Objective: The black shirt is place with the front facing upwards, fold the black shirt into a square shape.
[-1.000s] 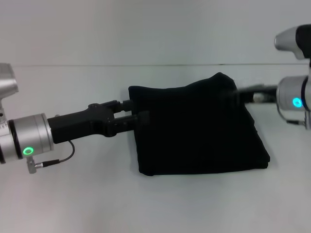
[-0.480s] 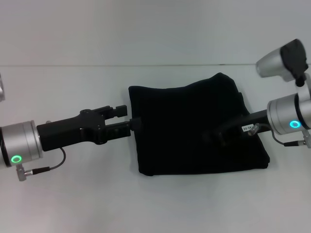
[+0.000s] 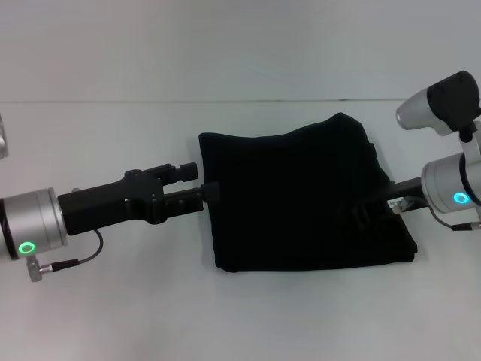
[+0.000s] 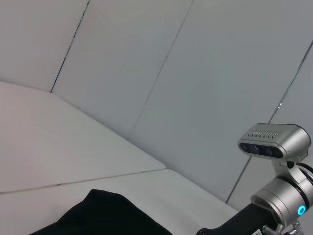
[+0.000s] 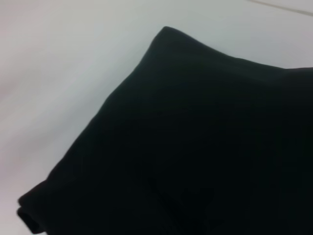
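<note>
The black shirt (image 3: 301, 199) lay folded into a thick, almost square bundle in the middle of the white counter (image 3: 113, 316). The left gripper (image 3: 210, 192) reached in from the left, its tip hovering above the shirt's left edge. The right gripper (image 3: 353, 214) lay over the shirt's right side. The left gripper's fingers were open, but I could not tell if the right gripper's were open or closed.

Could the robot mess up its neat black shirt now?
Maybe. The left end effector hovers above the left edge of the folded soft black cloth shirt, so pulling away wouldn't drag that edge or open the fold. The right end effector lies over the shirt's right side and might snag the top layer. One far corner already pokes up, so the square on the white table isn't quite even.
</note>
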`<state>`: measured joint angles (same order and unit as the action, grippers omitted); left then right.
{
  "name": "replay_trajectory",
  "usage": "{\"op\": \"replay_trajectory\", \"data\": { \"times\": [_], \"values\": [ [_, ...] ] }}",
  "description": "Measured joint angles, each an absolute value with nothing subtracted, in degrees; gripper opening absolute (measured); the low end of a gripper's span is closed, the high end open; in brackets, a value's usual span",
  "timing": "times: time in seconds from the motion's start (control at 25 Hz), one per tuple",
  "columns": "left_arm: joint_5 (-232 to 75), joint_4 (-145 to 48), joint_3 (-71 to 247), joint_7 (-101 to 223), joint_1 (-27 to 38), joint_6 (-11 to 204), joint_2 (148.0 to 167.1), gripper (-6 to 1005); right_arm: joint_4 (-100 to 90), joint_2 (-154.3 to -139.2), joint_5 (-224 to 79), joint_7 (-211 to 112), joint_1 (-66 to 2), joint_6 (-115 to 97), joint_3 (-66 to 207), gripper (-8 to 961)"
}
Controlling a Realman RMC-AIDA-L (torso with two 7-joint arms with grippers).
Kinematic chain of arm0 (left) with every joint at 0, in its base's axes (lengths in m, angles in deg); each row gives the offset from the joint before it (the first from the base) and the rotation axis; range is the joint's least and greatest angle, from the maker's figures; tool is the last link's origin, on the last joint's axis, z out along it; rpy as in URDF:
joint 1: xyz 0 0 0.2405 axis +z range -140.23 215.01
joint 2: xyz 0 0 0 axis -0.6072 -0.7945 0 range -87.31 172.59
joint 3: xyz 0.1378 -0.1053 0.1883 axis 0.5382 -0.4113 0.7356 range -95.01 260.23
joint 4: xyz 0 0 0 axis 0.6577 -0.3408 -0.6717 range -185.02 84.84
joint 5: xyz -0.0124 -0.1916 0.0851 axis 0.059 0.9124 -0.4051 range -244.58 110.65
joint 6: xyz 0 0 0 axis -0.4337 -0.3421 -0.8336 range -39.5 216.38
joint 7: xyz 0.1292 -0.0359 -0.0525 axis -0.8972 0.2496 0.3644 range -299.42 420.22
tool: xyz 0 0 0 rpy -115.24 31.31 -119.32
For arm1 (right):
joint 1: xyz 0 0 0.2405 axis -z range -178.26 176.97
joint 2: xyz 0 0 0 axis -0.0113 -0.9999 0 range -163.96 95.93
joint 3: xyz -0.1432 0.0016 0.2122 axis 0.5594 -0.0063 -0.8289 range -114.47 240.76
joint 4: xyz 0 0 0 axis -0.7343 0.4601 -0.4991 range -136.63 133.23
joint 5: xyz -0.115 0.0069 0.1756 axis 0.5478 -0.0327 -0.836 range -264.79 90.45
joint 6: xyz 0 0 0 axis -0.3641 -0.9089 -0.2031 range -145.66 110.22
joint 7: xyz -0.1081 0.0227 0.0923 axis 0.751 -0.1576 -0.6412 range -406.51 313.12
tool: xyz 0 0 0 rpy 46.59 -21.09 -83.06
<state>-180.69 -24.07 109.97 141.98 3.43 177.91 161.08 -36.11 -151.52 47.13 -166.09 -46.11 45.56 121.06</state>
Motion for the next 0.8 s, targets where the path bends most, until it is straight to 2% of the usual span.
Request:
{"op": "replay_trajectory", "data": {
  "times": [0.24, 0.48, 0.8],
  "values": [
    [-180.68, -24.02, 110.02, 141.96, 3.33, 177.39, 161.1, 776, -37.1, -151.35, 46.98, -165.66, -44.69, 45.24, 119.39, 100],
    [-180.69, -23.94, 109.94, 141.98, 2.7, 174.93, 161.0, 776, -42.14, -151.73, 43.02, -162.34, -40.3, 46.38, 112.25, 114],
    [-180.69, -23.91, 109.94, 142.76, 1.47, 173.45, 160.74, 777, -42.46, -149.89, 35.69, -161.29, -35.39, 48.61, 104.41, 132]
  ]
}}
